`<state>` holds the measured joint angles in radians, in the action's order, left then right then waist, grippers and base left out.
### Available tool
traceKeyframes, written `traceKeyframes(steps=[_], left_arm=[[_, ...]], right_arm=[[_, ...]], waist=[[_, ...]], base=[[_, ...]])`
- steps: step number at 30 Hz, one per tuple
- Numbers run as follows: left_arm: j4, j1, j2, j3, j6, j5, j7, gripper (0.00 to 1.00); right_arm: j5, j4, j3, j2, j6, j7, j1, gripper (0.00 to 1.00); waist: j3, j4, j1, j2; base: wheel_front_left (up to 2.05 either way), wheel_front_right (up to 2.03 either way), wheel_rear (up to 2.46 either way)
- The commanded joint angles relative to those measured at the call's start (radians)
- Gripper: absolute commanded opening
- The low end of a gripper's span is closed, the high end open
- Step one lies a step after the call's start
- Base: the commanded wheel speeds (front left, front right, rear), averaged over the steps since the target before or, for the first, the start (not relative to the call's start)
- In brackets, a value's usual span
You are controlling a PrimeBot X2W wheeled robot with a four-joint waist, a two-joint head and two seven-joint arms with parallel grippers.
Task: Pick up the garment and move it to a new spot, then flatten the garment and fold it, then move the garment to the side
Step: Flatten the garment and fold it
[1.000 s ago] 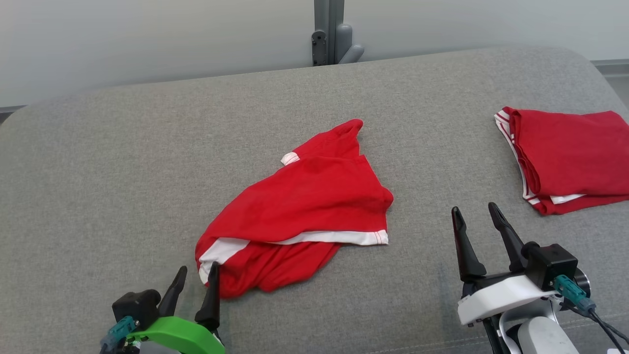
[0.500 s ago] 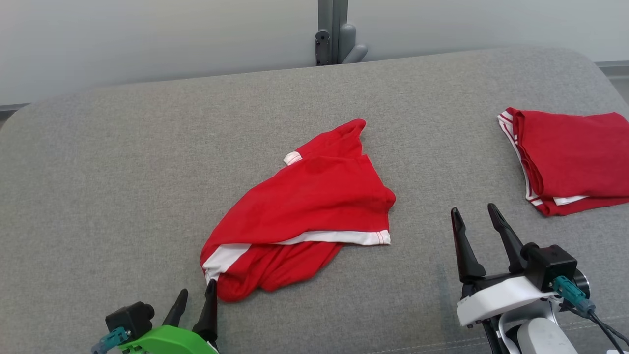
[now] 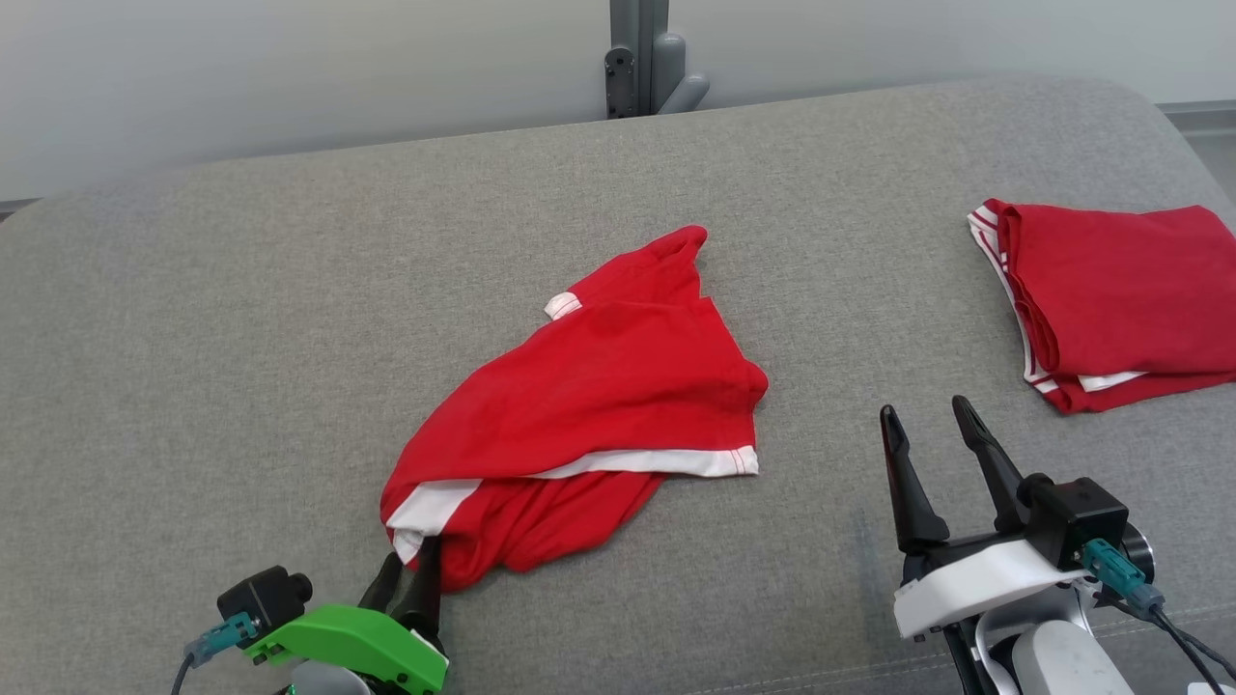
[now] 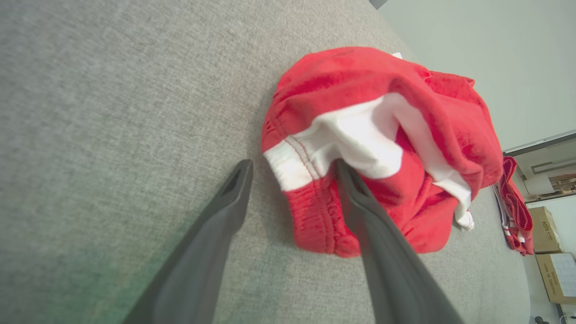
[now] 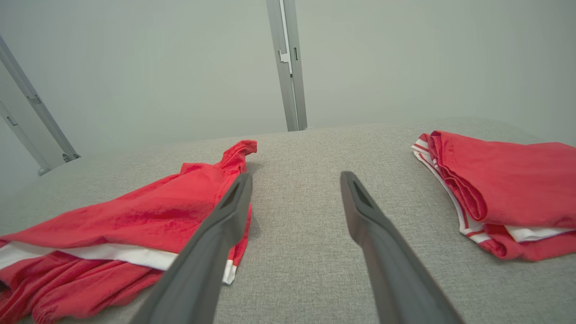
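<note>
A grey woven padded surface (image 3: 241,319) is stretching across the whole head view, its far edge rounding down at both corners and its cloth lying smooth. Behind it a pale, plain wall (image 3: 290,77) is closing off the room. A grey metal post (image 3: 637,48) with a small bracket is standing upright against that wall, just beyond the middle of the far edge. In the right wrist view a slanted metal bar (image 5: 31,117) is crossing the wall at the left. In the left wrist view two cardboard boxes (image 4: 543,229) are showing beyond the surface's end.

The garment (image 3: 579,415), red with white bands, is lying crumpled near the middle of the surface, one end pointing toward the post and the near end bunching up by the front edge. The left gripper (image 3: 407,565) is sitting low at that near end with its fingers apart. In the left wrist view one finger is lying against the white band and the other is resting on bare grey cloth just beside the corner, so the corner is lying between them without being pinched. The right gripper (image 3: 922,407) is hovering over bare surface to the right of the garment, its fingers spread wide and holding nothing. A folded red cloth (image 3: 1110,299) with white stripes is lying well apart from the garment, at the right end of the surface
</note>
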<state>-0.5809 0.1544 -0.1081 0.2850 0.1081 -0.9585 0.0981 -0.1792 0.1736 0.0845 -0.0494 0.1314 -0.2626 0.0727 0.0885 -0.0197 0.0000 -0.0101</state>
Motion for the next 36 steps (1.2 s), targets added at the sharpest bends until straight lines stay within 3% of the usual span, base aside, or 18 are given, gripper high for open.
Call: traceKeyframes(steps=[1,2,6,9,10,14,19,24,28,29,31,35,36], left_arm=[[-0.008,0.019,0.001,0.002,0.006,-0.011,0.001,0.7],[-0.015,0.023,0.002,0.004,0.008,-0.014,0.0,0.57],[-0.041,0.043,0.006,0.011,0.014,-0.018,0.002,0.29],[-0.056,0.056,0.007,0.016,0.015,-0.023,0.005,0.0],[-0.056,0.059,0.007,0.017,0.016,-0.024,0.011,0.0],[-0.047,0.062,0.002,0.011,0.021,-0.034,0.046,0.0],[-0.014,0.041,-0.015,0.007,0.023,-0.038,0.083,0.2],[0.023,0.024,-0.029,0.009,0.024,-0.043,0.089,0.27],[0.04,0.018,-0.023,0.003,0.023,-0.064,0.087,0.25],[0.041,0.018,-0.018,0.001,0.023,-0.075,0.084,0.28],[0.041,0.017,-0.013,-0.007,0.023,-0.089,0.085,0.44],[0.038,0.017,-0.009,-0.009,0.023,-0.105,0.089,0.49],[0.039,0.015,-0.006,-0.012,0.023,-0.113,0.091,0.58]], right_arm=[[0.006,-0.002,-0.002,-0.002,-0.002,-0.003,0.01,1.0],[0.006,-0.002,-0.002,-0.002,-0.002,-0.003,0.011,1.0],[0.007,-0.002,-0.001,-0.002,-0.002,-0.003,0.012,1.0],[0.006,0.001,-0.001,-0.002,-0.002,-0.003,0.012,1.0],[0.006,0.004,-0.001,-0.002,-0.002,-0.003,0.011,1.0],[-0.003,0.039,0.023,-0.002,-0.002,-0.003,0.005,1.0],[-0.009,0.114,0.057,-0.002,-0.002,-0.003,0.017,1.0],[-0.004,0.187,0.09,-0.002,-0.002,-0.003,0.042,1.0],[-0.005,0.237,0.113,-0.002,-0.002,-0.003,0.066,1.0],[-0.007,0.246,0.117,-0.002,-0.002,-0.003,0.071,1.0],[-0.013,0.261,0.125,-0.002,-0.002,-0.003,0.08,1.0],[-0.013,0.279,0.14,-0.002,-0.002,-0.003,0.093,1.0],[-0.011,0.287,0.145,-0.002,-0.002,-0.003,0.099,1.0]], waist=[[0.002,-0.002,0.0,0.0101],[0.003,-0.003,0.0,0.0101],[0.006,-0.005,0.0,0.0101],[0.007,-0.005,0.0,0.0101],[0.007,-0.005,0.0,0.0101],[0.007,0.0,0.0,0.0101],[0.006,0.015,0.0,0.0101],[0.007,0.034,0.0,0.0101],[0.007,0.044,0.0,0.0101],[0.007,0.046,0.0,0.0101],[0.008,0.048,0.0,0.0101],[0.009,0.046,0.0,0.0101],[0.01,0.046,0.0,0.0101]], base=[[0.0,0.0,0.0],[0.0,0.0,0.0],[0.0,0.0,0.0],[0.0,0.0,0.0],[0.0,0.0,0.0],[0.0,0.0,0.0],[0.0,0.0,0.0],[0.0,0.0,0.0],[0.0,0.0,0.0],[0.0,0.0,0.0],[0.0,0.0,0.0],[0.0,0.0,0.0],[0.0,0.0,0.0]])
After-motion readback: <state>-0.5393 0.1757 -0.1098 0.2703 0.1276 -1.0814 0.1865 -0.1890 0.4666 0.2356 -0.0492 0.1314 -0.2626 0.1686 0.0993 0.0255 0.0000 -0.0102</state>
